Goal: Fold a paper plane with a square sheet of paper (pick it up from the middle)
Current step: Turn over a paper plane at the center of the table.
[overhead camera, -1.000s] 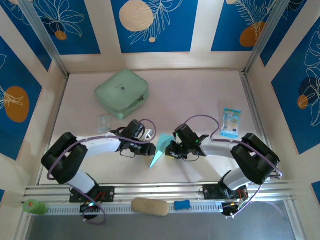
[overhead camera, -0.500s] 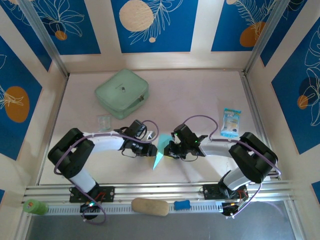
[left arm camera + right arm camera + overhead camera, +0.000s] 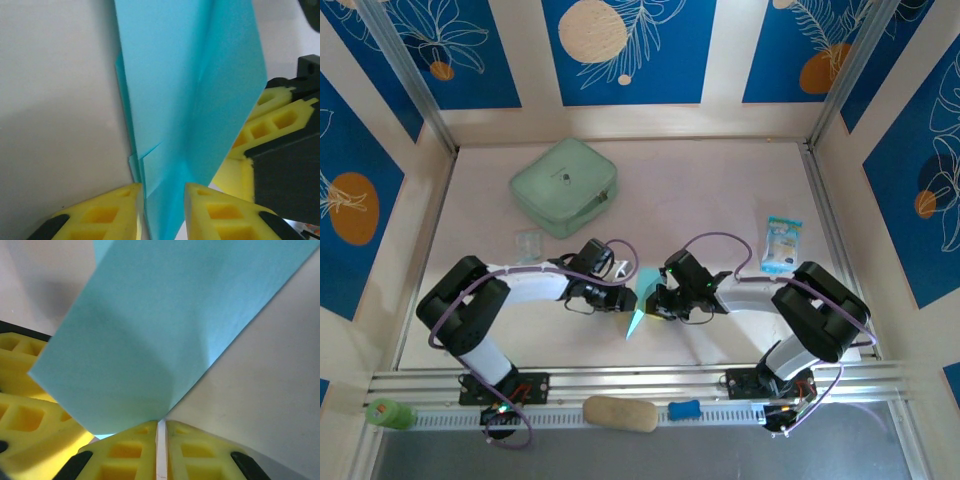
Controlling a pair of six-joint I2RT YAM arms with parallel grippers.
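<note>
- Pale tabletop (image 3: 720, 190): the work is at the middle of its near edge, in reach of both arms.
- Mint-green rounded case (image 3: 565, 187): sits toward the far left corner, well apart from the paper. It has a small dark mark at its centre, too small to read.
- Left gripper (image 3: 628, 297): in the left wrist view its yellow foam fingers (image 3: 117, 205) stand part open around the paper's layered lower edge, one each side. Probably it is about to pinch the layers flat to set a crease.
- Right gripper (image 3: 653, 300): in the right wrist view (image 3: 161, 427) its fingers are drawn almost together, nipping the paper's fold. It faces the left gripper from the other side, probably to steady the piece.
- Narrow pointed paper plane of light cyan-blue creased paper (image 3: 638, 315): between the two grippers and turned up on edge, its tip toward the near edge. Whether the tip touches the tabletop, I cannot tell. Plain, no print (image 3: 190, 90).
- Small printed blue-and-white packet (image 3: 781, 245): lies by the right edge, unused. Its lettering is too small to read.
</note>
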